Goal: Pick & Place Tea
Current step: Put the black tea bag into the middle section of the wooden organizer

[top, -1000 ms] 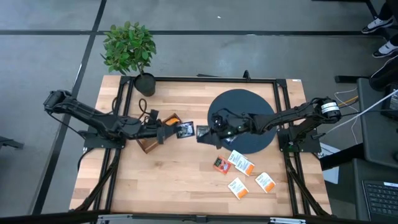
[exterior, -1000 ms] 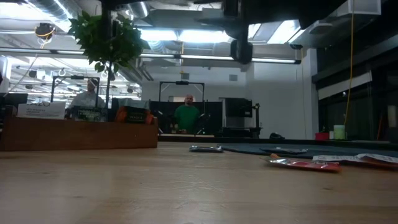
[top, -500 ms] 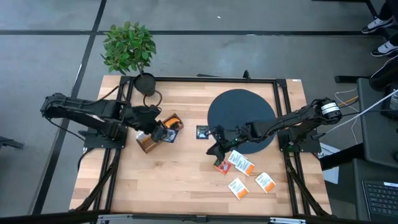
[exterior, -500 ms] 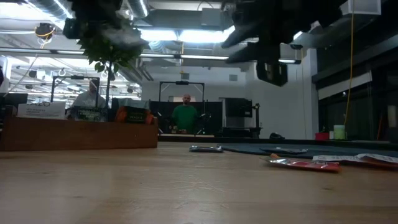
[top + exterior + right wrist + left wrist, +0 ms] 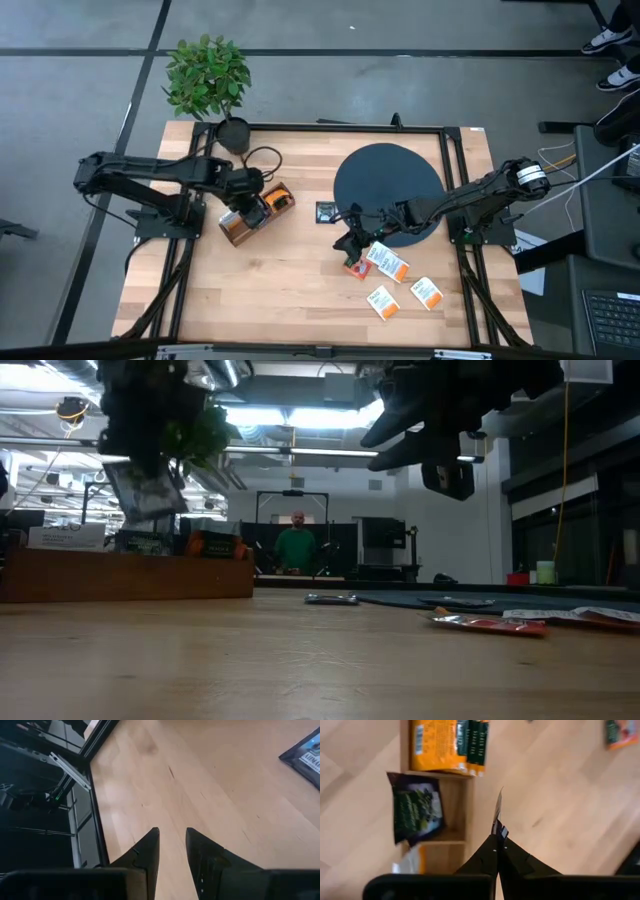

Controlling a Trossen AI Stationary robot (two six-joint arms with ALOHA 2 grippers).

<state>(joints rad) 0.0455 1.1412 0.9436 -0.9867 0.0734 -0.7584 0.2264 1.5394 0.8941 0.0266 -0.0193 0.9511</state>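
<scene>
Now the left gripper point(image 5: 255, 208) has swung over the wooden box point(image 5: 256, 212), jaws pinched on a sachet point(image 5: 497, 812) (edge-on). Meanwhile the right gripper point(image 5: 350, 243), jaws slightly apart and empty, has dropped past the disc's near edge toward the red sachet point(image 5: 353, 265), next pick likely.

Left arm reaches in over the wooden box point(image 5: 255, 212), its gripper point(image 5: 498, 836) pinched tight on a thin sachet point(image 5: 497, 810) held edge-on. Right arm stretches low across the disc point(image 5: 387, 180), gripper point(image 5: 172, 847) past its near edge, fingers point(image 5: 148, 851) a bit apart, nothing between them.
</scene>
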